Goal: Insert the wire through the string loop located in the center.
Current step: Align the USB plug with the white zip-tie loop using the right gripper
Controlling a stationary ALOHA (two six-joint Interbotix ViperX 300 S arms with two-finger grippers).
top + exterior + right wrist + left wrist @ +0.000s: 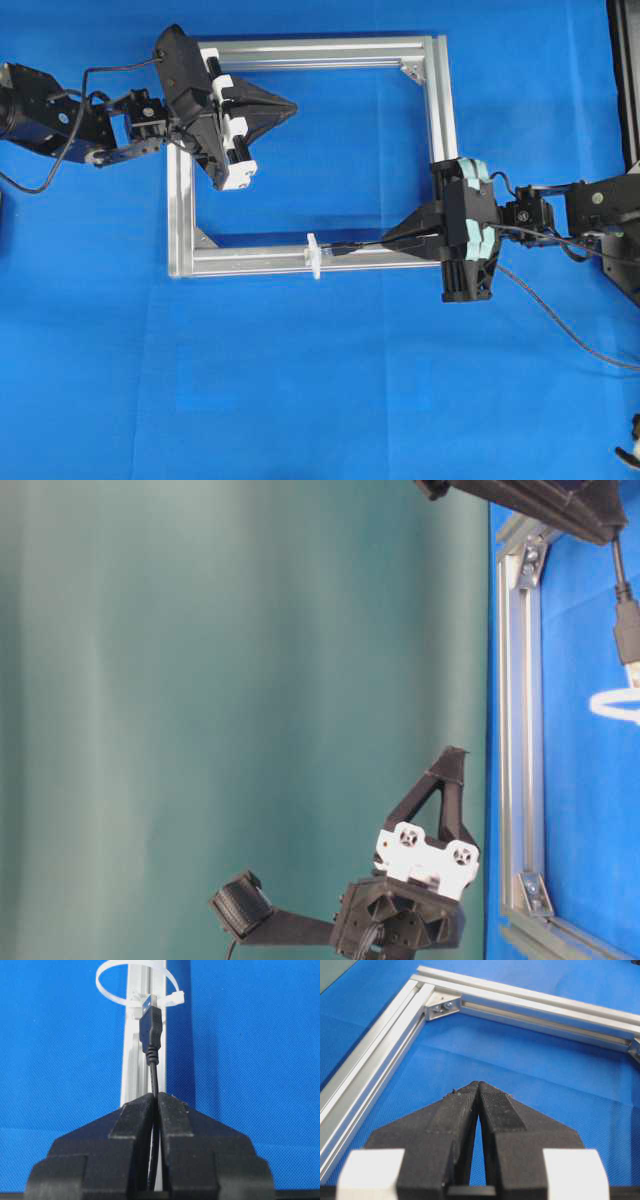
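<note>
Wire (151,1042): thin black cable ending in a dark USB-style plug with a metal tip. In the right wrist view the plug tip sits at the near edge of the string loop (135,982), at 12 o'clock from the jaws; whether it has entered the ring cannot be told. Overhead, the loop (314,256) stands upright on the frame's bottom bar, with the plug just beside it at 3 o'clock.

Right gripper (395,240): jaws closed tight on the wire, cable running out between the fingertips toward 9 o'clock along the bar.

Left gripper (290,105): jaws pressed together, nothing between them, over the frame's interior near its 11 o'clock corner, well apart from the loop.

Aluminium frame (300,50): silver rectangle lying on a blue cloth (300,380).
</note>
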